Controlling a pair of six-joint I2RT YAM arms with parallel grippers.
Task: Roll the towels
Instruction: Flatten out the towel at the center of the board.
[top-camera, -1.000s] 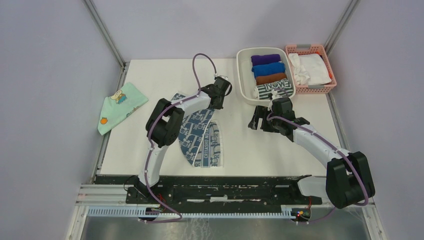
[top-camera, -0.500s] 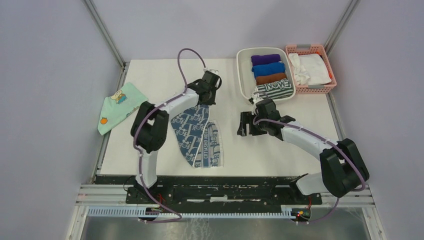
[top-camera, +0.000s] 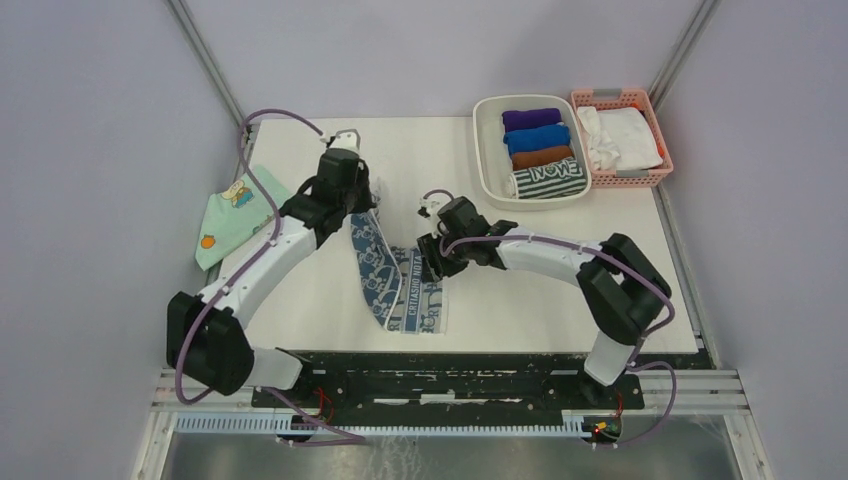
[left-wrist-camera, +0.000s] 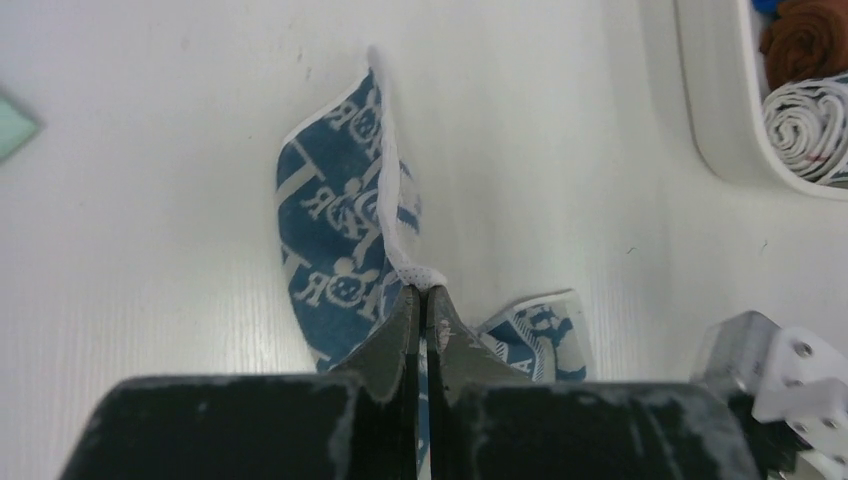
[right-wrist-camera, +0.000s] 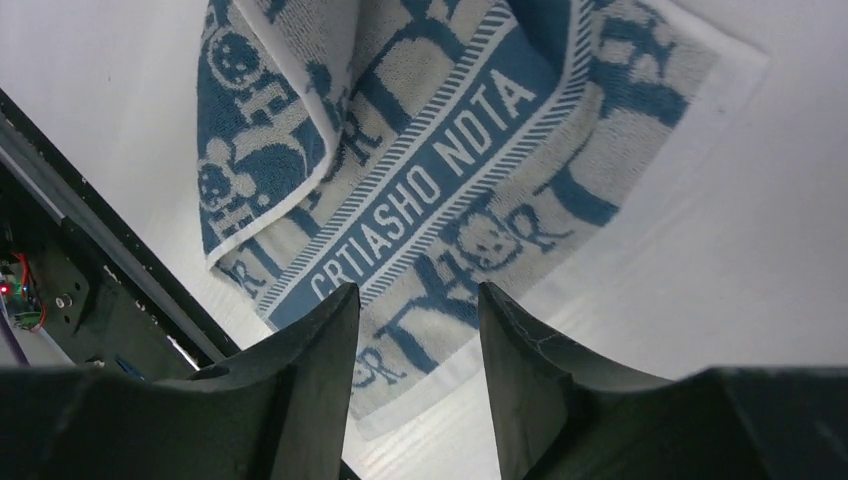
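Left wrist view: my left gripper (left-wrist-camera: 422, 292) is clenched on the white hem of the blue-grey patterned towel (left-wrist-camera: 335, 225). The pinched edge is lifted clear of the table, and the cloth hangs down from it. On the right wrist camera, my right gripper (right-wrist-camera: 418, 295) has its two fingers parted with nothing between them. It sits low over the same towel, whose lettered band (right-wrist-camera: 430, 190) runs diagonally just past the tips; I cannot tell whether the tips touch the cloth. From the top view, this towel lies in the middle of the table toward the near edge, with my left gripper at its far left end and my right gripper at its right side. The dark green-and-white striped towel (top-camera: 548, 178) is already rolled and sits in the nearest slot of the white tray (top-camera: 487, 150) at the far right, beside the brown, blue and purple rolls (top-camera: 535, 135). A pink basket (top-camera: 630, 180) of white cloth stands just beside the tray. A mint-green cloth (top-camera: 240, 210) lies at the table's left edge, well apart from the towel.
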